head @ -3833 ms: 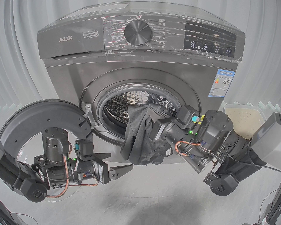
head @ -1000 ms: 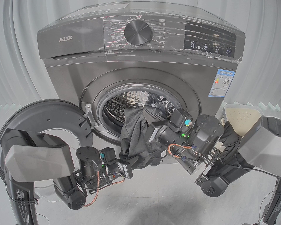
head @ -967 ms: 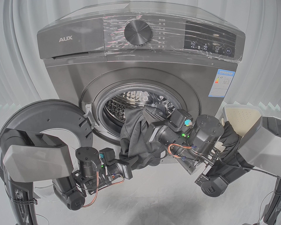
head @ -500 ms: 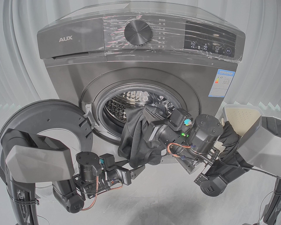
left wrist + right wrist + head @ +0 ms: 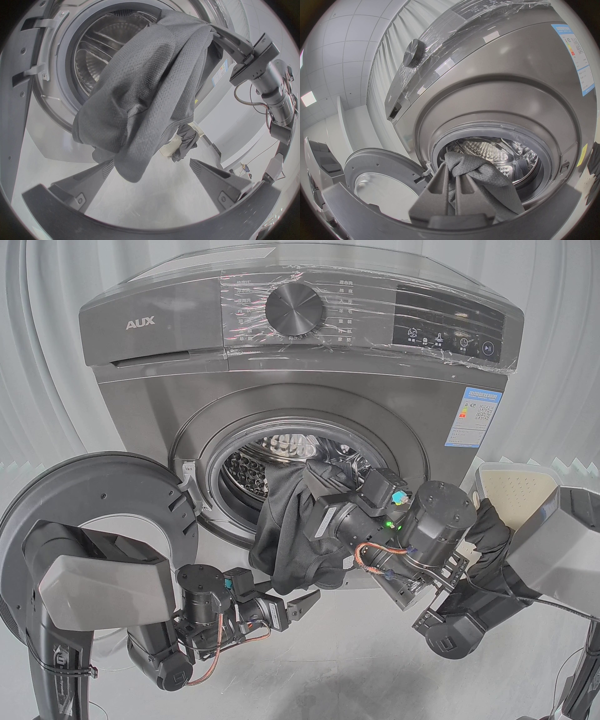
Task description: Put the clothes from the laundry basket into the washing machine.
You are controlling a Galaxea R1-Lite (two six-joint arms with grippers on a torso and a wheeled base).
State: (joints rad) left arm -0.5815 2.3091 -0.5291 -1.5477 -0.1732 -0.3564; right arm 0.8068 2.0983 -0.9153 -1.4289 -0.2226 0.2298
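A dark grey garment [image 5: 281,534] hangs from the washing machine's drum opening [image 5: 250,471], its lower half draping down the front panel. My right gripper [image 5: 315,470] is shut on its top fold at the drum's mouth; in the right wrist view the gripper [image 5: 451,175] pinches the cloth [image 5: 484,184] between closed fingers. My left gripper [image 5: 294,597] stands open just below the hanging hem. The left wrist view has the left gripper [image 5: 150,175] spread wide under the garment [image 5: 140,93], not touching it.
The round door [image 5: 94,490] is swung open on the left. A cream laundry basket [image 5: 519,490] stands to the right of the machine, with another dark cloth [image 5: 494,534] over its rim. Grey floor lies in front of the machine.
My left arm has moved right, bringing its gripper under the garment's hem. The right gripper has kept holding the garment in about the same place.
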